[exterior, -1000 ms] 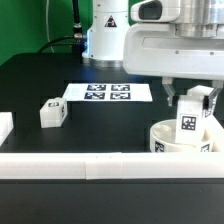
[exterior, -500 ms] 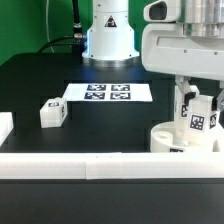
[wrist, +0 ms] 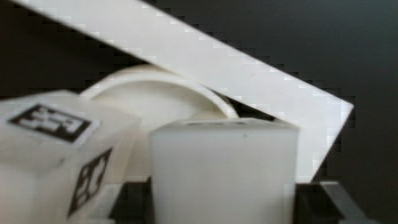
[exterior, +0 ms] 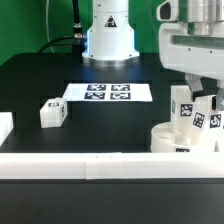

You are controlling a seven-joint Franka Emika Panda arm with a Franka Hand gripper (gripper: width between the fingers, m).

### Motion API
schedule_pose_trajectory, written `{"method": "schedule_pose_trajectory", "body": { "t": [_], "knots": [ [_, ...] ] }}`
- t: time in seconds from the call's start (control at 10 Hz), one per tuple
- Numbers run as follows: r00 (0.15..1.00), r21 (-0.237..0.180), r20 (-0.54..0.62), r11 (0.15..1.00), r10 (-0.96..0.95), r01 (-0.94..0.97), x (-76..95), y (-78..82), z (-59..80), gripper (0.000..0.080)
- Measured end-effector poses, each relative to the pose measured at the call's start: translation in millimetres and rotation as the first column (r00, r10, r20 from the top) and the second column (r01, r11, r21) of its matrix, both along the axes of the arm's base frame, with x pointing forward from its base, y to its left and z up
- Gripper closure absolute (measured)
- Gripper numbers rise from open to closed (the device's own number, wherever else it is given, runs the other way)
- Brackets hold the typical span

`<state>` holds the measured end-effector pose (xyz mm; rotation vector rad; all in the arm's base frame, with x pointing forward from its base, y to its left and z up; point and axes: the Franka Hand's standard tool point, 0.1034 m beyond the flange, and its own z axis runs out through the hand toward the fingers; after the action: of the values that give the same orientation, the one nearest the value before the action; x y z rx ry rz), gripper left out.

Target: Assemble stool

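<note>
The hand [exterior: 204,100] is clamped on an upright stool leg [wrist: 221,160] held between its fingers, above the round seat [exterior: 168,140] at the near side of the surface, on the exterior view's right. A second tagged leg [exterior: 182,108] stands just beside the held one. A loose leg [exterior: 52,112] lies well apart, on the exterior view's left.

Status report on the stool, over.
Gripper shut on a leg, at the seat. Second leg close beside it. Third leg loose on table.
</note>
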<state>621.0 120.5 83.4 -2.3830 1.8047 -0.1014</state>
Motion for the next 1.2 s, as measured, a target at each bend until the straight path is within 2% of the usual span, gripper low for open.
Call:
{"method": "schedule_pose_trajectory", "body": {
  "t": [0.3, 0.5, 0.8, 0.9, 1.0, 1.2],
  "knots": [
    [0.935, 0.094, -0.002, 0.931, -0.354, 0.353, 1.7, 8.1, 1.1, 0.0464],
    [0.884, 0.134, -0.024, 0.874, -0.468, 0.466, 2.3, 7.6, 1.4, 0.0464],
    [0.806, 0.159, -0.060, 0.791, -0.590, 0.591, 2.2, 7.4, 0.7, 0.0464],
    [0.752, 0.174, -0.078, 0.734, -0.654, 0.656, 2.9, 7.0, 0.6, 0.0464],
    [0.677, 0.209, -0.071, 0.653, -0.733, 0.728, 3.5, 7.1, 0.9, 0.0464],
    [0.619, 0.256, -0.062, 0.587, -0.783, 0.768, 1.1, 14.3, 1.5, 0.0464]
  ]
}}
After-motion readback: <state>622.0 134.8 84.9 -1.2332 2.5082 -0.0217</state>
